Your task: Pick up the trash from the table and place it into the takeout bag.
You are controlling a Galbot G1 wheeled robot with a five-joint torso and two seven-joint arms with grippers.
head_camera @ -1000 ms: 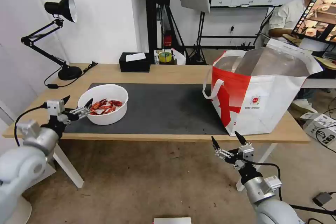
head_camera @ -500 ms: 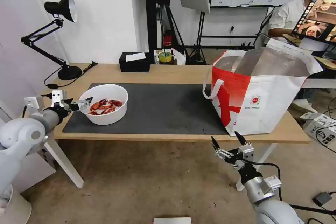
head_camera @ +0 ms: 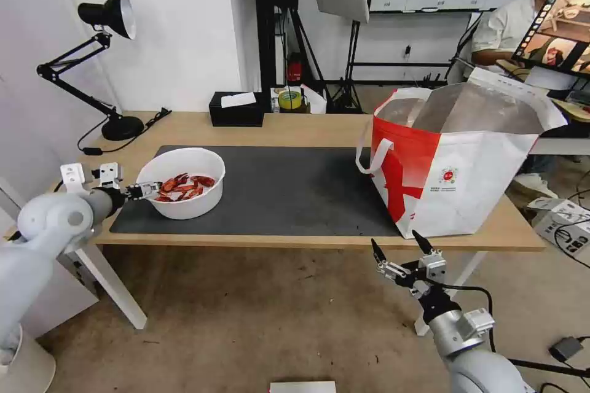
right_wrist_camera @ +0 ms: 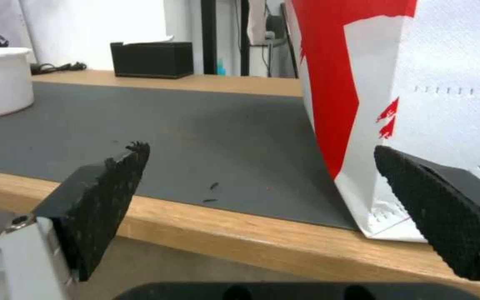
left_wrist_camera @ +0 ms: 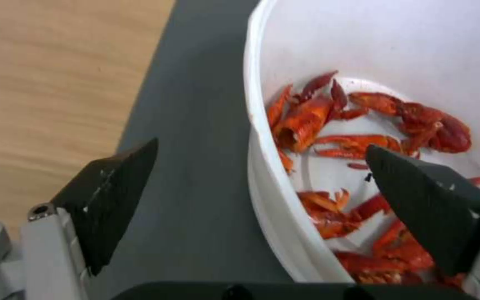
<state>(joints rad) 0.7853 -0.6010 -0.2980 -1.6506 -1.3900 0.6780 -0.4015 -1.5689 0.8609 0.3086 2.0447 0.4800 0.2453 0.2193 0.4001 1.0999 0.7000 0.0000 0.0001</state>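
The trash is a white round bowl (head_camera: 184, 202) holding red crayfish shells (head_camera: 183, 186), at the left end of the dark mat (head_camera: 289, 190) on the table (head_camera: 295, 129). My left gripper (head_camera: 147, 189) is open at the bowl's left rim. In the left wrist view the rim (left_wrist_camera: 256, 137) runs between the fingers, one over the mat and one inside above the shells (left_wrist_camera: 329, 125). The takeout bag (head_camera: 467, 166) stands open at the table's right end. My right gripper (head_camera: 396, 242) hangs open and empty in front of the table's front edge, facing the bag (right_wrist_camera: 418, 104).
A black desk lamp (head_camera: 104, 61) with its cable stands at the table's far left corner. A black tissue box (head_camera: 236, 109) sits at the back edge, with a tape roll (head_camera: 290, 100) beside it. The mat between bowl and bag is bare.
My left arm has swung outward to the left and its gripper has come down, while its fingers stayed at the bowl's left rim and reached slightly further over it. The right arm has not moved.
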